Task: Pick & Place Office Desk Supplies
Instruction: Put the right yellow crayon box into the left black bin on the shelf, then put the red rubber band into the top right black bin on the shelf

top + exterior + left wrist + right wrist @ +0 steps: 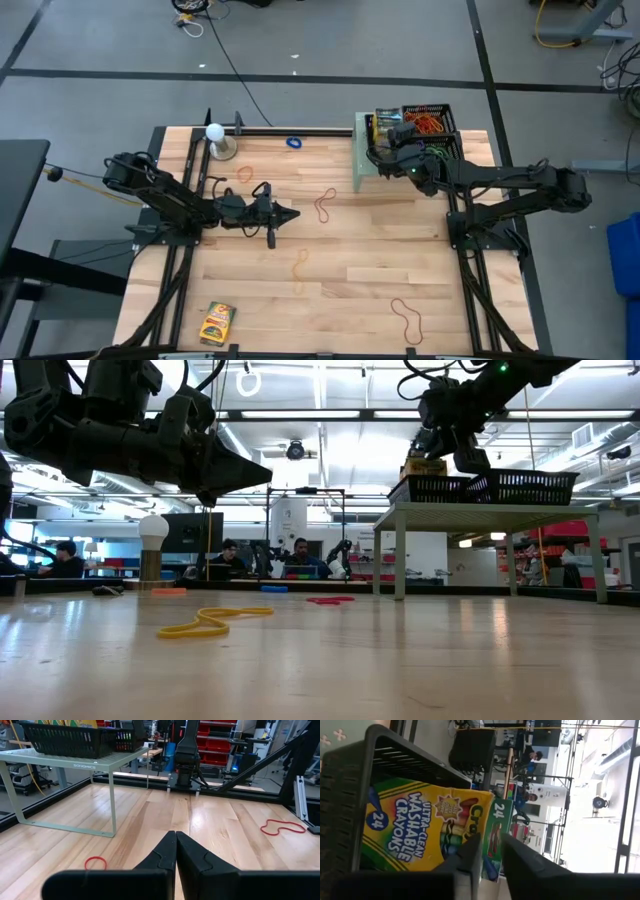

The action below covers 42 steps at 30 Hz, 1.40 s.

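**Right fingers part over the crayon box in the basket**

The right gripper hangs over the black mesh basket on its pale stand, fingers slightly parted around a glossy yellow crayon box; actual contact looks doubtful. The left gripper hovers over the wooden tabletop, fingers clenched, empty. Thin rubber bands lie scattered there.

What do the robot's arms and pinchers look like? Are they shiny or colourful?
Both arms are dark, nearly black, made of chunky jointed segments. The left gripper has two matte black fingers that narrow to a point, with little stepped notches. The right gripper has the same dark fingers. A small green light glows on the right arm.
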Motion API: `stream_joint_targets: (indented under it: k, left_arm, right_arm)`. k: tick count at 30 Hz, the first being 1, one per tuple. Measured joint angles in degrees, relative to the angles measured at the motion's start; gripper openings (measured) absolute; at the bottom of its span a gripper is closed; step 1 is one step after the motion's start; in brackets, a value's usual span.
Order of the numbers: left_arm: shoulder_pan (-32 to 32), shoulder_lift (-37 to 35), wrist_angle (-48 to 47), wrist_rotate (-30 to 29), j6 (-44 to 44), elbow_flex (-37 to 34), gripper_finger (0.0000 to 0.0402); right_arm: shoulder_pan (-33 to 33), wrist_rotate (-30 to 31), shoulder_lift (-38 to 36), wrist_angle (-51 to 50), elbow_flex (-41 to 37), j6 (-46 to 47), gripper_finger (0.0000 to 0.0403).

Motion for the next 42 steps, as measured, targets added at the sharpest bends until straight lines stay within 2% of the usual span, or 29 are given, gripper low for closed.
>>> stream_joint_targets:
  k: [7, 12, 15, 19, 21, 23, 29, 33, 38, 42]
  left_arm:
    - [0.0, 0.0, 0.0, 0.0, 0.0, 0.0, 0.0011]
    - [-0.01, 0.0, 0.0, 0.0, 0.0, 0.0, 0.0011]
    - [-0.01, 0.0, 0.0, 0.0, 0.0, 0.0, 0.0011]
    - [-0.01, 0.02, 0.0, 0.0, 0.0, 0.0, 0.0011]
    - [0.01, 0.01, -0.02, 0.0, 0.0, 0.0, 0.0011]
    - [-0.01, 0.02, -0.02, 0.0, 0.0, 0.0, 0.0011]
    - [-0.01, 0.01, 0.0, 0.0, -0.18, 0.0, 0.0011]
    - [-0.01, 0.0, -0.02, 0.04, -1.36, 0.22, 0.0011]
    - [0.28, 0.0, -2.16, 1.62, -5.06, 0.24, 0.0011]
    - [0.89, 0.0, -2.96, -1.42, -5.66, 0.24, 0.0011]
  right_arm:
    - [0.0, 0.88, 0.0, 0.76, 0.0, 0.02, 0.0134]
    - [0.58, 6.06, 0.0, 6.32, 0.0, 1.27, 0.0152]
    - [1.47, 6.84, -0.29, 7.32, 0.16, 2.97, 0.0141]
    - [1.6, 6.17, -0.36, 3.81, 1.53, 10.5, 0.008]
    - [1.51, 3.89, -0.35, -0.81, 2.91, 15.74, 0.0034]
    - [1.24, 0.12, -0.35, -5.66, 4.7, 21.98, 0.001]
    - [0.66, -14.62, -0.37, -18.99, 12.71, 42.0, 0.0004]
    - [2.7, -25.54, -0.46, -21.41, 14.4, 53.57, 0.0004]
    - [9.71, -27.54, -0.34, -19.13, 9.57, 61.02, 0.0003]
    - [17.04, -27.65, -0.33, -11.94, 3.77, 67.97, 0.0002]
